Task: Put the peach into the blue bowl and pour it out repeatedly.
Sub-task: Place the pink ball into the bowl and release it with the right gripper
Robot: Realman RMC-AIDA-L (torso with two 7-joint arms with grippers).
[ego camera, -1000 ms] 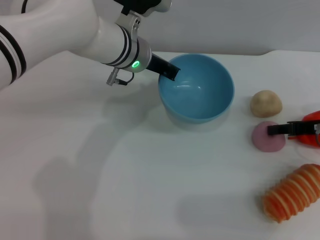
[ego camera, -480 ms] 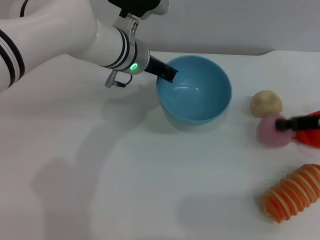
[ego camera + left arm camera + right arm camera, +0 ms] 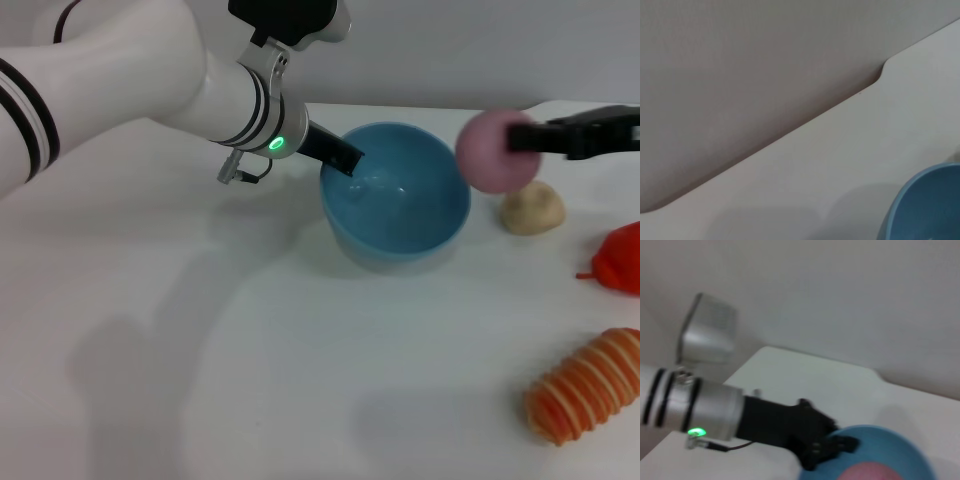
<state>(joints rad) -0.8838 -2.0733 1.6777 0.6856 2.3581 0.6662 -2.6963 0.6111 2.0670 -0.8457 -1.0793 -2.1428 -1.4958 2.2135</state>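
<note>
Peach (image 3: 494,150) is off the table — my right gripper (image 3: 522,137) is clamped on it, holding it in the air just beside the far right edge of the blue bowl (image 3: 396,196), above the beige lumpy ball (image 3: 532,208). My left gripper (image 3: 347,160) is pinched on the bowl's left rim, one dark finger reaching inside; the bowl sits upright on the white table (image 3: 300,340). Off to the right lie a red fruit (image 3: 620,258) and an orange ribbed toy (image 3: 585,386) — both well apart from the bowl. In the right wrist view the peach (image 3: 870,472) shows over the bowl (image 3: 900,445).
</note>
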